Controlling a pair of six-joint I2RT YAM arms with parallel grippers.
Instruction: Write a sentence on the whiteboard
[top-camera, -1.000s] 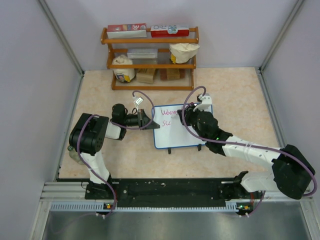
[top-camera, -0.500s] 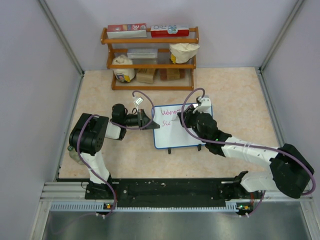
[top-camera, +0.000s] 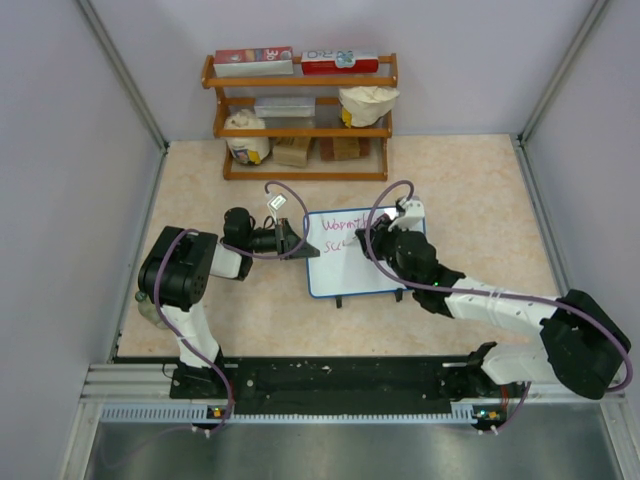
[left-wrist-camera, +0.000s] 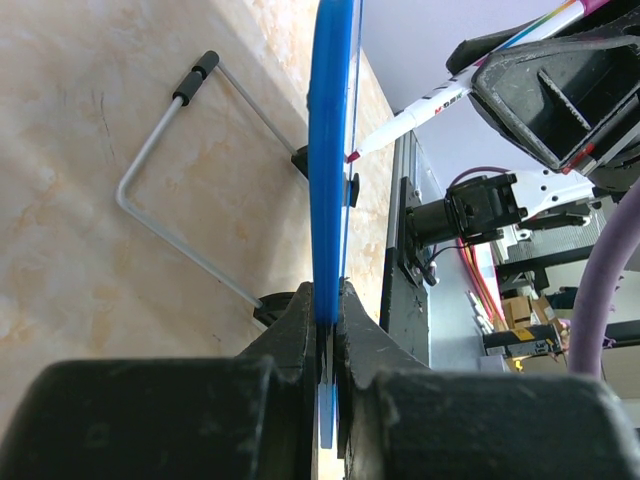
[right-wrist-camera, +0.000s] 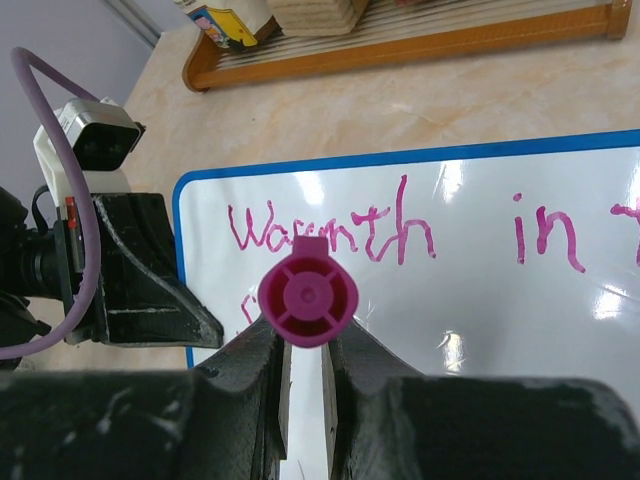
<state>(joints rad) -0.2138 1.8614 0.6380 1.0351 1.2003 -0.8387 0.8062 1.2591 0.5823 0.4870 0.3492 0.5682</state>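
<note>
The whiteboard (top-camera: 352, 262), white with a thin blue frame, stands on the table's middle with magenta writing: "Warmth in" on the top line and a few letters below. My left gripper (top-camera: 296, 244) is shut on its left edge; the left wrist view shows the blue edge (left-wrist-camera: 332, 150) pinched between the jaws. My right gripper (top-camera: 372, 240) is shut on a magenta marker (right-wrist-camera: 307, 297) over the board's middle. The marker tip (left-wrist-camera: 353, 156) touches the board face. The right wrist view shows the writing (right-wrist-camera: 330, 232) past the marker's end cap.
A wooden shelf (top-camera: 300, 120) with boxes, bags and a jar stands at the back. The board's wire stand (left-wrist-camera: 170, 190) rests on the beige tabletop behind it. Grey walls close in both sides. Purple cables loop over both wrists.
My right gripper with the marker has shifted slightly right and down along the board. The left gripper and the board have not moved.
</note>
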